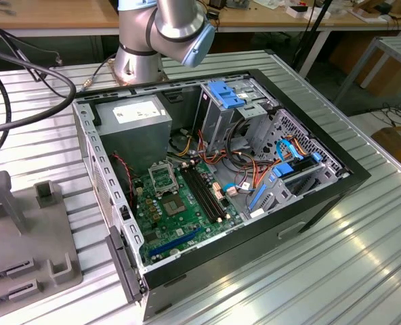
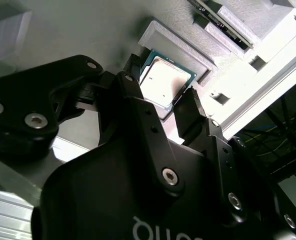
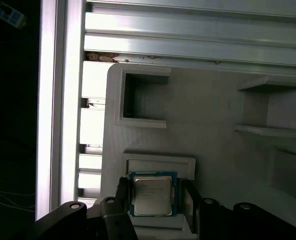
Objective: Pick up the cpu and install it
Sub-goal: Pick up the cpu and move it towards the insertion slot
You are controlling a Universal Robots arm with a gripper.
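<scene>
**Watch for a skewed grip on the chip**

The cpu (image 3: 151, 195) lies flat in its shallow pocket (image 3: 160, 162) on the grey fixture (image 3: 208, 115), heat-spreader up. The gripper (image 3: 154, 192) hangs right over it, jaws parted just wider than the chip. One of the fingers (image 2: 188, 110) stands at each of two opposite edges, and a sliver of gap shows on at least one side. It has hold of nothing.

Your main risk is an uneven close. If one finger meets the chip first, it could shove the cpu against the pocket wall or tip it up on an edge, leaving you with a tilted part. The fingers also sit close to the pocket's raised frame; a tip catching there would stall the close or drag the fixture across the table slats (image 3: 188, 30).

A crooked hold matters later. The socket (image 1: 161, 177) on the motherboard (image 1: 180, 203) looks tightly bounded, with loose cables (image 1: 255, 169) nearby in the case (image 1: 349, 172).
</scene>
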